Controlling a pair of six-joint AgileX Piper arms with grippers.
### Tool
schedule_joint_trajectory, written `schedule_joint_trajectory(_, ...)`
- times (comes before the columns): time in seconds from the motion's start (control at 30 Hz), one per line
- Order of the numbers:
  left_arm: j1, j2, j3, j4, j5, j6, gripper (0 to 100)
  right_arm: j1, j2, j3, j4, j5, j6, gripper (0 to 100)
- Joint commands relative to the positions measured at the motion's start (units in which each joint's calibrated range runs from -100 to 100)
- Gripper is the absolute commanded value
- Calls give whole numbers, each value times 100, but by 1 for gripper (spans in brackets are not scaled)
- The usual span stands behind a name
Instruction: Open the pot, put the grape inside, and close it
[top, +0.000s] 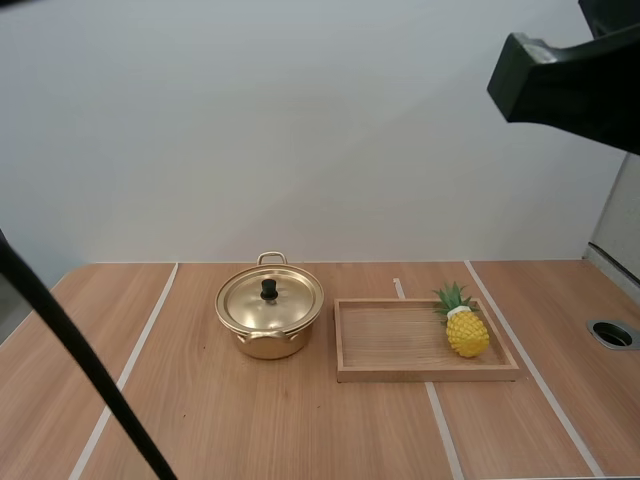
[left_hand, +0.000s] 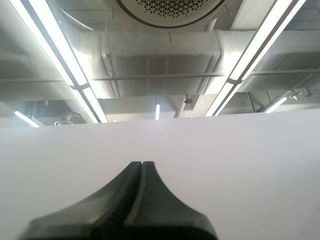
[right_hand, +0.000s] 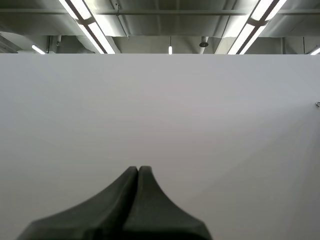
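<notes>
- While both claws are held shut on nothing, the task is judged done: the left claw (left_hand: 141, 165) is seen as one dark wedge, fingers pressed together, and the right claw (right_hand: 138, 170) likewise.
- Both wrist views are aimed at a blank wall, so both claws are judged raised and pointed away from the work.
- A round golden metal pot (top: 270, 322) is noted on the wooden tabletop (top: 300, 430), left of centre, its golden lid (top: 272, 300) seated, its black knob (top: 269, 289) upright.
- Just right of the pot, a shallow rectangular wooden tray (top: 400, 340) is laid with its long axis left to right.
- No grape is seen; a small yellow pineapple with a green crown (top: 466, 328) is found at the tray's right end, crown toward the far left. Upright or lying cannot be told.
- A dark part of the right arm (top: 565, 80) is seen high over the right side.
- Key relation: the knob lies below and ahead of both claws, on the left arm's side; the fruit lies on the right arm's side. No descent or opened claw is judged needed now.
</notes>
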Motion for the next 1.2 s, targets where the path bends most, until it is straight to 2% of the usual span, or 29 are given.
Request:
schedule_joint_trajectory(0.0,-117,-392,463,-81,3,27,0,-24,-41,6,112,384,-80,0)
schedule_joint_trajectory(0.1,-203,-698,864,-9,-137,27,0,-24,-41,33,112,659,-80,0)
schedule_joint_trajectory(0.27,-188,-698,1555,218,-340,16,0,-24,-41,327,112,659,-80,0)
schedule_joint_trajectory(0.47,-110,-698,3026,206,-2417,-39,0,-24,-41,1277,112,313,-80,0)
schedule_joint_trajectory(0.6,-110,-698,4074,170,-3185,-154,0,-24,-41,2307,52,-757,-80,0)
schedule_joint_trajectory(0.7,-110,-698,4699,200,-3155,101,0,-24,-41,3052,-186,-1246,-80,0)
schedule_joint_trajectory(0.8,-118,-698,5190,308,-3155,556,0,-24,-41,3670,-285,-1264,-80,0)
schedule_joint_trajectory(0.97,-118,-698,5594,308,-2769,608,0,-24,-41,4583,-558,-1247,-80,0)
schedule_joint_trajectory(1.1,-118,-698,5725,308,-757,608,0,-24,-41,4962,-644,-1247,-80,0)
schedule_joint_trajectory(1.17,-118,-698,5769,308,-166,608,0,-24,-41,4960,-556,-1265,-80,0)
